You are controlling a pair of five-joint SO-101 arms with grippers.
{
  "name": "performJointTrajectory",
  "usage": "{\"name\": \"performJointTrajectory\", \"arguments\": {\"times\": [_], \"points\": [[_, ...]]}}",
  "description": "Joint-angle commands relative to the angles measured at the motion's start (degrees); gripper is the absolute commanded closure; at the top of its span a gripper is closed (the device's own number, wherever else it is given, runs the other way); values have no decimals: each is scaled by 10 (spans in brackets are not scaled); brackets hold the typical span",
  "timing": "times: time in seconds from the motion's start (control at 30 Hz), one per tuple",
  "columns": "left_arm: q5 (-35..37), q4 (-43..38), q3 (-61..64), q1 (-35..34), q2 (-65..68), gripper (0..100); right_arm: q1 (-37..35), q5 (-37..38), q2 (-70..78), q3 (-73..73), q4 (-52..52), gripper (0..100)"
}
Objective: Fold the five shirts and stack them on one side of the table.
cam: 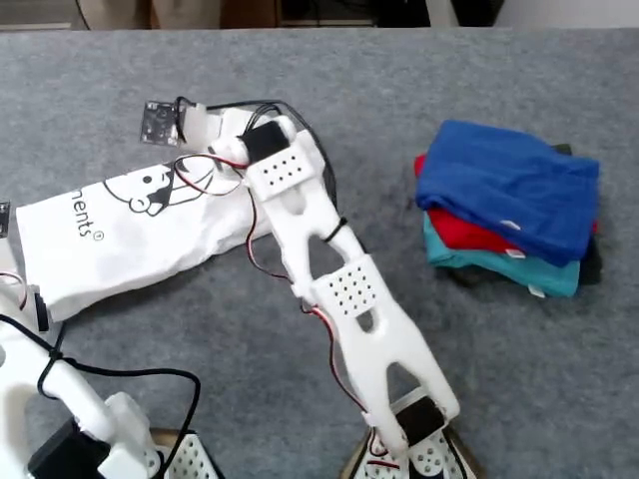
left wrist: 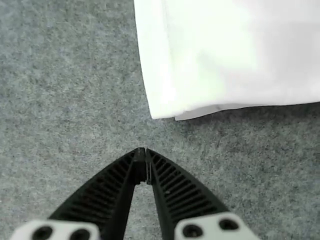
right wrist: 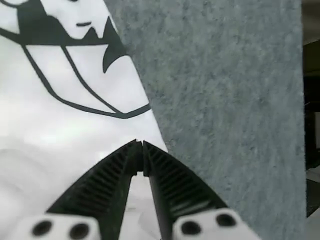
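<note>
Black ribbed fingers (right wrist: 110,175) come first: the right gripper (right wrist: 140,150) has its jaws pressed together, tips meeting, nothing visibly caught between them. It sits right over the white shirt (right wrist: 50,130), close to that shirt's edge, with the lines of a black graphic (right wrist: 75,75) just past the tips and grey felt beside it.

Over to the left gripper (left wrist: 141,167), and it's the same story: jaws closed tip to tip, empty, poised above bare felt. A folded corner of the white shirt (left wrist: 225,50) lies just beyond the tips, near but not touching.

Pulling out to the high view, the right arm (cam: 339,289) stretches from the near edge diagonally across the table, its end over the top right part of the white shirt (cam: 120,235). That shirt lies on the left side, folded into a rough rectangle, graphic facing up. The left arm (cam: 90,419) is tucked low in the near left corner, red and black cables (cam: 130,374) trailing around it.

Well apart on the right side of the grey felt table (cam: 479,379) stands the stack: blue shirt (cam: 509,185) on top, red shirt (cam: 464,232) beneath, teal shirt (cam: 499,267) under that, and a dark layer (cam: 589,261) peeking out at the pile's far edge.
</note>
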Motion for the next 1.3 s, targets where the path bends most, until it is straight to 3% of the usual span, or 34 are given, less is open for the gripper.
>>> {"name": "performJointTrajectory", "arguments": {"times": [0.0, 0.17, 0.33, 0.67, 0.83, 0.97, 1.27], "points": [[2, -6, -9, -1, -17, 980, -3, -4, -51, -65, 89, 997], [2, -5, -9, -1, -17, 980, -2, -5, -132, -64, 250, 997], [2, -6, -9, -1, -17, 980, 5, -69, -196, -22, 251, 997], [2, -6, -7, -2, -17, 980, -41, -65, -452, 478, 236, 997], [3, -6, -8, -1, -17, 980, -40, 0, -506, 688, 149, 997], [3, -6, -8, -1, -17, 980, -42, 63, -509, 820, 19, 997], [3, -6, 3, 0, -17, 980, -44, 64, -463, 804, -141, 997]]}}
